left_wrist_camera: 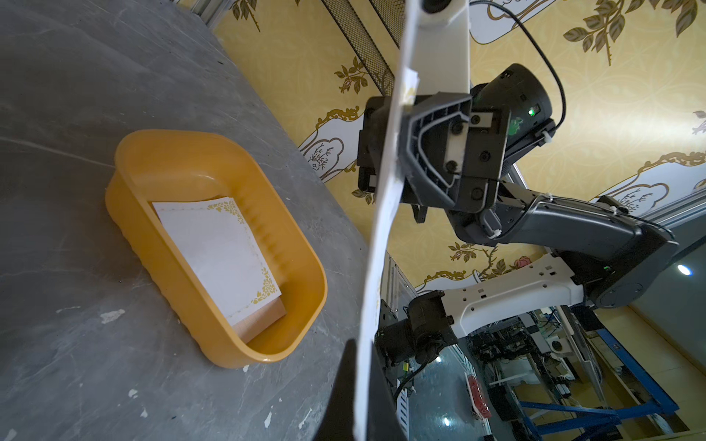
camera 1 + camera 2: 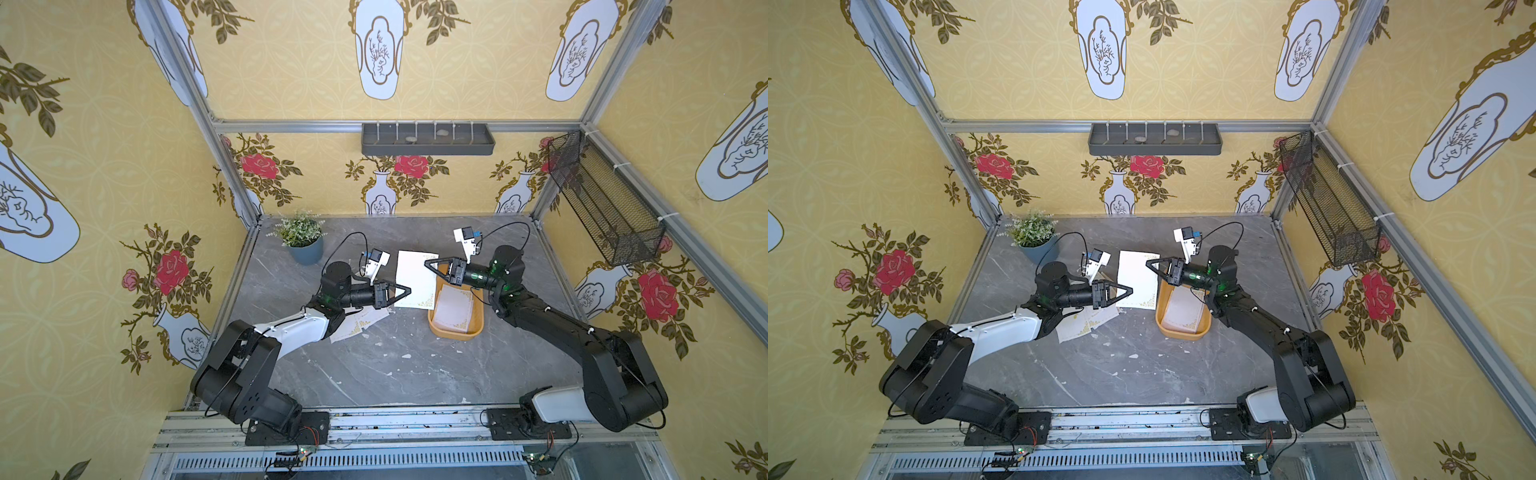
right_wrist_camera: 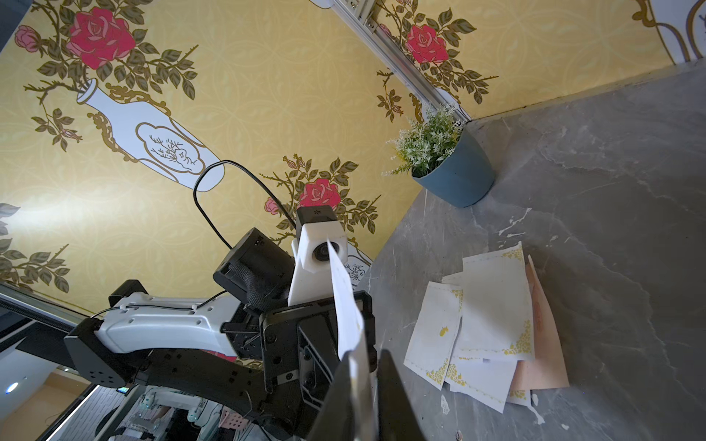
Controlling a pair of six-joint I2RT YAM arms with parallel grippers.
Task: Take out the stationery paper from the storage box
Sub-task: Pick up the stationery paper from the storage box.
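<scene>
No readable words, numbers, labels or brands. The stationery paper carries only gold ornament; the wallpaper, only vases and roses. A pale mark on the left arm's black joint is too blurred.

The storage box is glossy smooth plastic, the stationery paper matt, the tabletop dull stone-look.

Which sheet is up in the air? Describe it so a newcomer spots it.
Look at the grey marble table, between the loose pile of sheets and the mustard storage box. The raised sheet hangs there, pinched by the left claw and the right claw; unlike every other sheet, it lies on nothing.
</scene>
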